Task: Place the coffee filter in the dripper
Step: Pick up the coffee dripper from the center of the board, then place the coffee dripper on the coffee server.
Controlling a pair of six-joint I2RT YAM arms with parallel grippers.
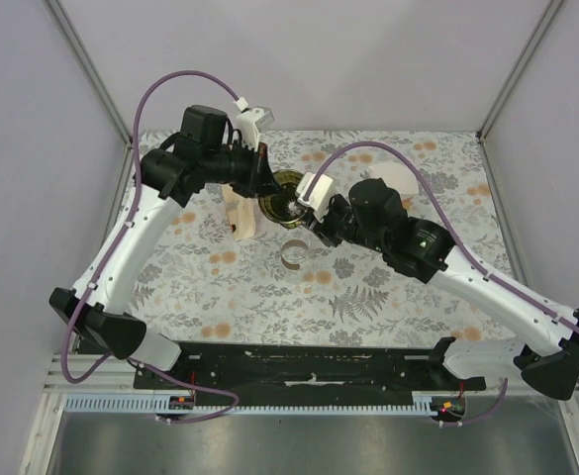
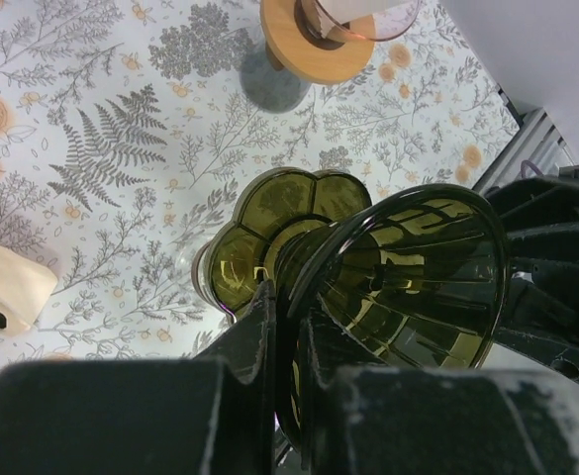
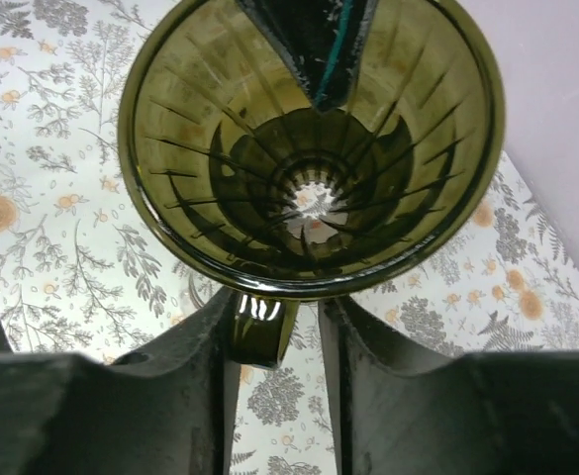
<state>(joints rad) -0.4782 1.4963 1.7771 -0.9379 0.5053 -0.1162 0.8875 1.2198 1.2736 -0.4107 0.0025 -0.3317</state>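
I'm at the steadying step: the left end effector [image 2: 287,319] is clamped on the rim of the dripper [image 3: 309,188], and the right end effector [image 3: 274,312] stands half-narrowed astride its handle [image 3: 261,332], with a gap showing on one side. The dripper is empty, so next one arm must go for the coffee filter [image 1: 390,183]. I take that to be the pale piece right of the dripper, half hidden by the right arm.

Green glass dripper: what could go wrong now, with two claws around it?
The left gripper pinches only the thin rim of the olive-green ribbed glass dripper; it could slip or chip. The right gripper has its jaws either side of the small handle; if the arms pull differently, the glass might twist loose or crack.
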